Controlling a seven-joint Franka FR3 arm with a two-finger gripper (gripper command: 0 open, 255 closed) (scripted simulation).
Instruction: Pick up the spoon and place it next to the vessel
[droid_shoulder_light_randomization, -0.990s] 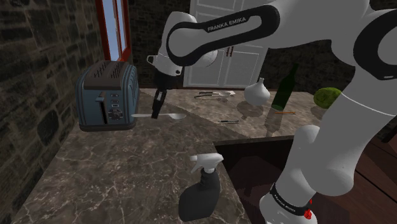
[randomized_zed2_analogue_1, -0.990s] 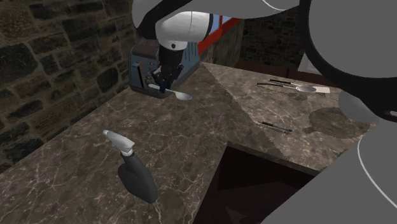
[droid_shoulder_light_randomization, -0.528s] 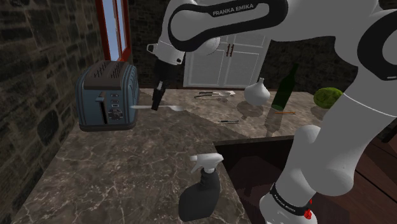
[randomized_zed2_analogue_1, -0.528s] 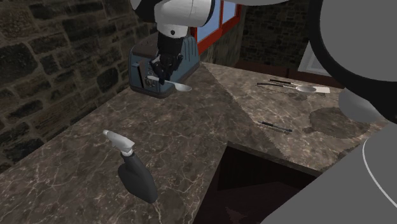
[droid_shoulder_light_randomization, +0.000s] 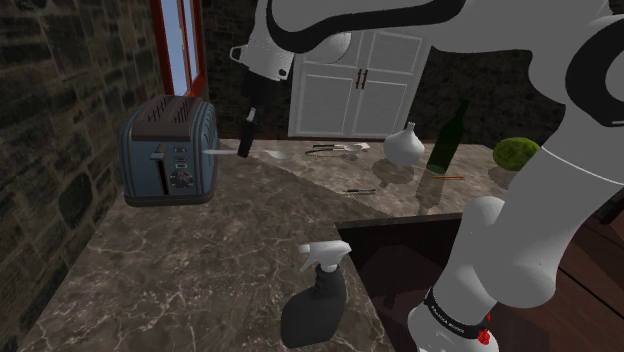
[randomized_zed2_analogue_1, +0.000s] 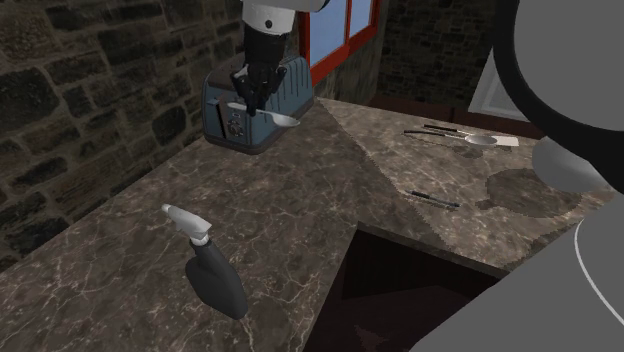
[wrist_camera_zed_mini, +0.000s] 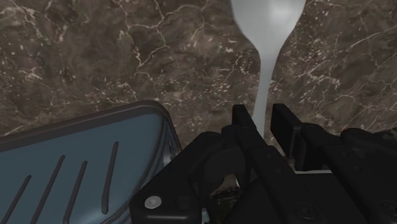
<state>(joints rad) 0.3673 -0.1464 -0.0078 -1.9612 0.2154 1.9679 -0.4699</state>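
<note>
Above the dark marbled surface (droid_shoulder_light_randomization: 200, 262), the black hand (droid_shoulder_light_randomization: 245, 148) (randomized_zed2_analogue_1: 252, 100) (wrist_camera_zed_mini: 263, 118) is seen closed on the pale spoon (droid_shoulder_light_randomization: 222, 152) (randomized_zed2_analogue_1: 276, 117) (wrist_camera_zed_mini: 264, 57). In the wrist view the thin handle is clasped between the two fingers, with the bowl pointing away from the hand. The spoon is held roughly level and off the surface, just beside the slotted blue-grey toaster (droid_shoulder_light_randomization: 168, 155) (randomized_zed2_analogue_1: 225, 112) (wrist_camera_zed_mini: 76, 159).

Farther along the surface, toward the shoulder view's right, a white bulb-shaped vessel (droid_shoulder_light_randomization: 405, 145) is seen, well apart from the spoon. A dark green bottle (droid_shoulder_light_randomization: 447, 138) stands just beside it, and a round green object (droid_shoulder_light_randomization: 515, 153) lies beyond that. Some cutlery (droid_shoulder_light_randomization: 335, 149) lies between the hand and the vessel. Nearer the stand, a dark spray bottle (droid_shoulder_light_randomization: 318, 300) (randomized_zed2_analogue_1: 215, 275) with a pale trigger head stands upright at the edge of a recessed opening in the surface.
</note>
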